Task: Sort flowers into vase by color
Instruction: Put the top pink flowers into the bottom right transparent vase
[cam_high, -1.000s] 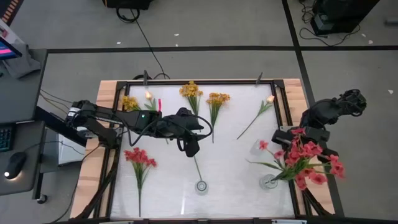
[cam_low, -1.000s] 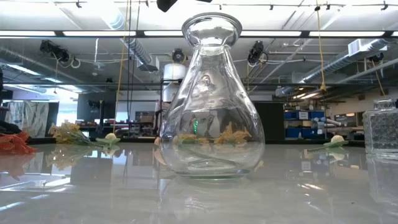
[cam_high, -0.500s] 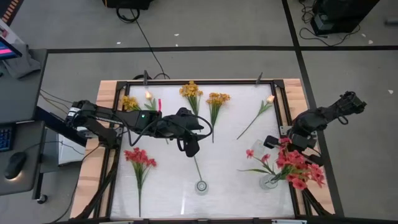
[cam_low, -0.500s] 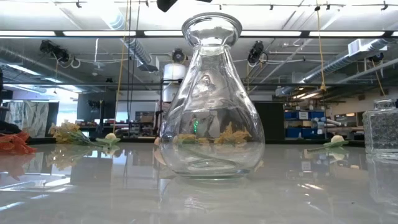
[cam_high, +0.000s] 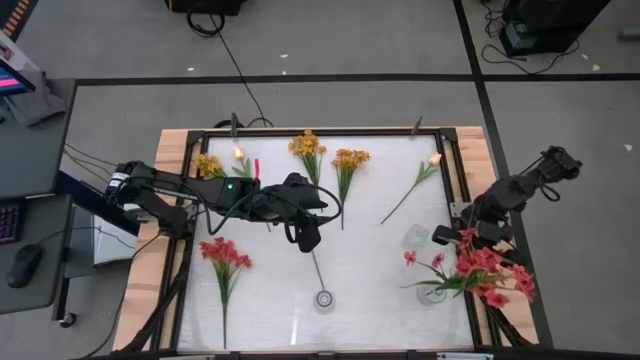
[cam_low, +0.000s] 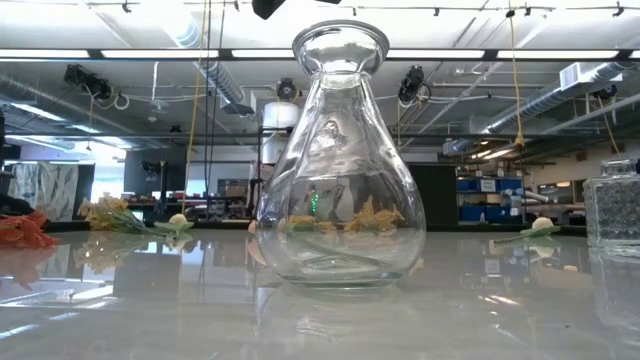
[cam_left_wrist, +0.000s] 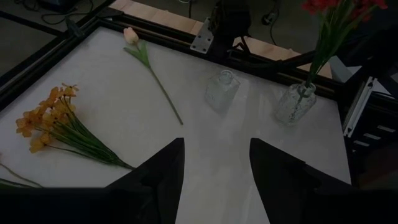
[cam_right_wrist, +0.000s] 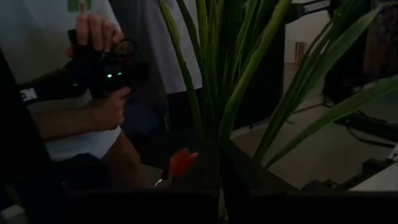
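Since a sec earlier, the red-pink flower bunch (cam_high: 478, 268) had sunk a little, staying up and right of the small vase (cam_high: 433, 291) at lower right of the high view, near the table's right edge; right arm had shifted w/ it. Left arm and everything else stayed put.

Right gripper (cam_high: 472, 238) was clamped shut on the bunch's green stems (cam_right_wrist: 214, 81), which filled the right wrist view just past the fingers; a person's hands (cam_right_wrist: 99, 59) holding a dark device showed behind. Judged reason for the hold: steering the stem ends into that vase's narrow neck, blooms tilted off to the side. Stems appeared to meet the vase mouth, but whether they were seated inside, can't tell.

Left gripper (cam_high: 308, 237) hung at centre frame, fingers part open, holding nothing, parked clear of the right arm's work.

Other flowers lay flat: two yellow-orange clusters (cam_high: 349, 160) and (cam_high: 307, 146) top centre, a third (cam_high: 208, 165) upper left, a red-pink cluster (cam_high: 225, 254) lower left, a peach tulip stem (cam_high: 425, 170) upper right. Clear flask vase (cam_high: 325, 298) sat bottom centre, empty in the low view; a square glass bottle (cam_high: 417, 236) stood just beside the right gripper.
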